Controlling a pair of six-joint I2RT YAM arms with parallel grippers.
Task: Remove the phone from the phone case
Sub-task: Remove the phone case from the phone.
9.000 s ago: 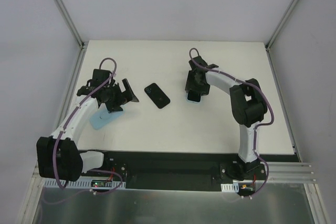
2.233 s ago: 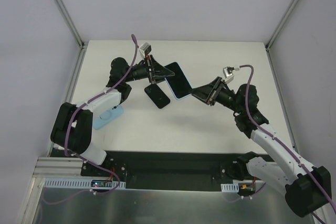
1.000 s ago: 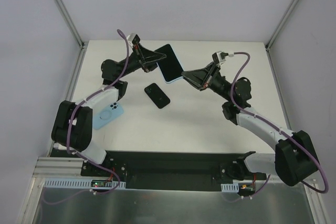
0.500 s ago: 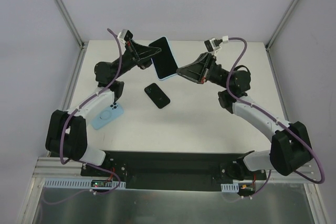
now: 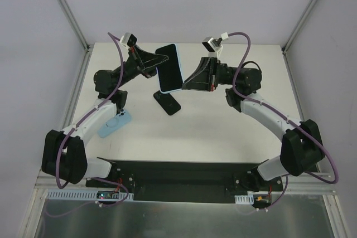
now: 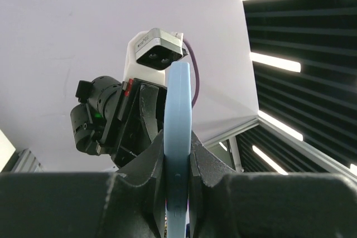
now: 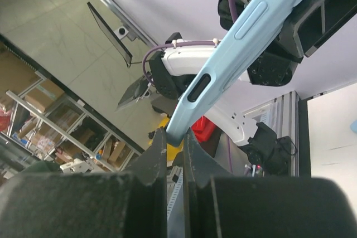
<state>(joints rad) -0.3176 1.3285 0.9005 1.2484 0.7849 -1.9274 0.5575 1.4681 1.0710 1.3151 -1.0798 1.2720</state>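
A phone (image 5: 168,66) with a dark screen sits in a light-blue phone case (image 5: 170,90), held in the air above the table's far middle. My left gripper (image 5: 160,61) is shut on the case's left long edge. In the left wrist view the case (image 6: 177,104) stands edge-on between the fingers of that gripper (image 6: 177,165). My right gripper (image 5: 184,86) is shut on the case's lower right corner. In the right wrist view that corner of the case (image 7: 240,40) is pinched at the gripper's tips (image 7: 175,140).
A second black phone (image 5: 167,102) lies flat on the white table (image 5: 223,132) under the held one. Another light-blue case (image 5: 115,122) lies at the left, partly under my left arm. Metal frame posts (image 5: 67,9) rise at the back corners.
Both arms have carried the cased phone up and a little to the left, and it now stands more upright. Both grippers have closed.
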